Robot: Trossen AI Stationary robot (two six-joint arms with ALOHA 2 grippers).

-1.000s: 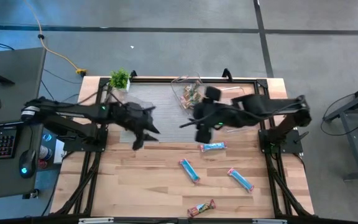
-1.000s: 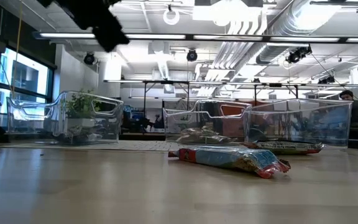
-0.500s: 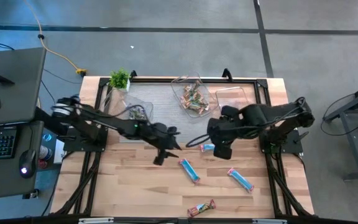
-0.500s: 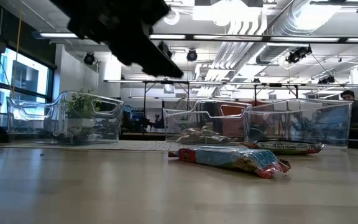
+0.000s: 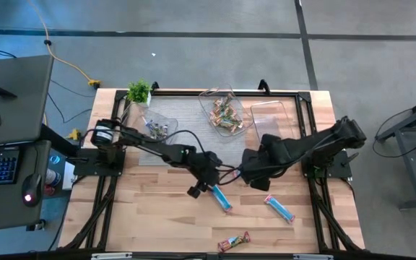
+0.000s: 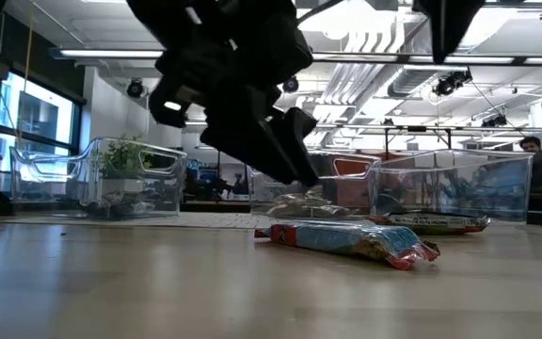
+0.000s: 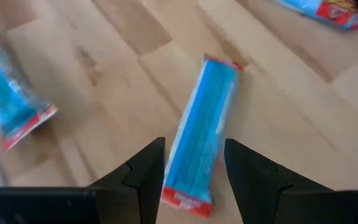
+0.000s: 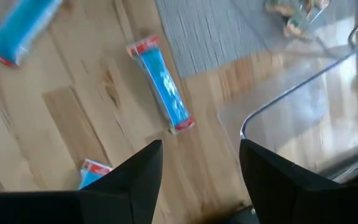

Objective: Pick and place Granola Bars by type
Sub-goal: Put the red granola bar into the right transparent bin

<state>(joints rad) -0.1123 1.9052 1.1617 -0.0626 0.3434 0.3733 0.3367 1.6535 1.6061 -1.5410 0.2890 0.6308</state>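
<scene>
The left gripper holds its two dark fingers spread apart, straddling one end of a light blue granola bar that lies flat on the desk; the pictures do not show the fingers touching the wrapper. From above, that gripper sits just at 9 o'clock of the same bar, near the middle of the desk, with the left arm stretching back toward 10 o'clock.

The right gripper also keeps its fingers wide, holding nothing, above bare wood with a second blue bar ahead of it. Seen from overhead, the right gripper hangs just at 1 o'clock of the centre bar, covering most of that second bar.

A third blue bar lies at 5 o'clock of the right gripper, and a green and tan bar rests near the desk's front edge at 6 o'clock. At 12 o'clock, a clear tub holds several green and tan bars on a grey mat; an empty-looking clear tub stands just at 3 o'clock of it, and another tub at 9 o'clock holds dark-wrapped bars. A small green plant stands at the far corner, at 11 o'clock.
</scene>
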